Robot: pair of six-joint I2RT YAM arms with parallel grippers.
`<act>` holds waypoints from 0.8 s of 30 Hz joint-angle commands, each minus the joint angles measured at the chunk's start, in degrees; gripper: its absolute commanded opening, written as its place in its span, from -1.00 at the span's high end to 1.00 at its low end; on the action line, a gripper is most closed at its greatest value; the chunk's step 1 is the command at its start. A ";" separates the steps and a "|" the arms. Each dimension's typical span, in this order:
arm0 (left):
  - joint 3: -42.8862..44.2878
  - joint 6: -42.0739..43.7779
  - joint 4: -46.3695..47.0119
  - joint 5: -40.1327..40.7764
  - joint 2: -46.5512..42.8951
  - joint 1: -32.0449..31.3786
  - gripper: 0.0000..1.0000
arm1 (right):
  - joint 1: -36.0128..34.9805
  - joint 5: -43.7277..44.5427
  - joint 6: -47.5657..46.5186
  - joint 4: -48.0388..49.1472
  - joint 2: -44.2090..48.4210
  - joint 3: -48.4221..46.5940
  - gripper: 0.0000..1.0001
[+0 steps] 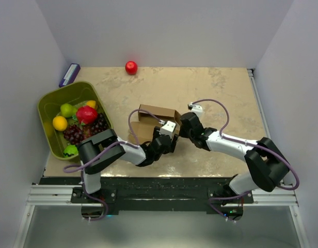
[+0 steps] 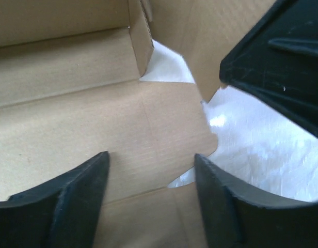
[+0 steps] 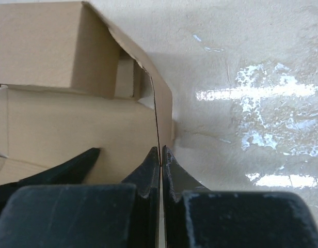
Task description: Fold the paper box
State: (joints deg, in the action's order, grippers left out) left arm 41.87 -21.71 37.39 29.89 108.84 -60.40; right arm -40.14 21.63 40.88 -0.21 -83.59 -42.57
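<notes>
— Left gripper first: what's it doing?
— Fingers spread wide over a flat panel of the paper box, gripping nothing.
— Where's the box?
— Middle of the table, partly folded with one wall up, between the two arms.
— And the right gripper?
— Pinched tight on a thin upright flap at the box's right end.

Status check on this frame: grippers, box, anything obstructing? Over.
Right gripper fingers shut on flap of plain brown thin cardboard box, partly folded. Left gripper fingers open above its flat panel. Olive-green plastic fruit bin sits apart, left.
</notes>
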 commanded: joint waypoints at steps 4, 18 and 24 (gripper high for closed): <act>-0.56 0.89 -15.94 -11.69 -7.84 -2.62 -0.65 | -3.54 0.25 -2.73 -4.61 0.00 -3.75 1.00; -1.35 1.15 -32.54 -15.29 -30.52 -2.18 -0.85 | -3.45 1.75 -8.27 -8.93 3.61 -4.63 1.00; 1.99 0.53 -39.93 -20.72 -40.36 5.63 -0.90 | -3.45 5.43 -12.58 -11.57 7.47 -4.02 1.00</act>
State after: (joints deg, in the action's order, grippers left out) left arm 40.25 -21.45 3.29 14.28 74.26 -60.69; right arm -43.51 22.83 32.01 -10.31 -79.75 -45.36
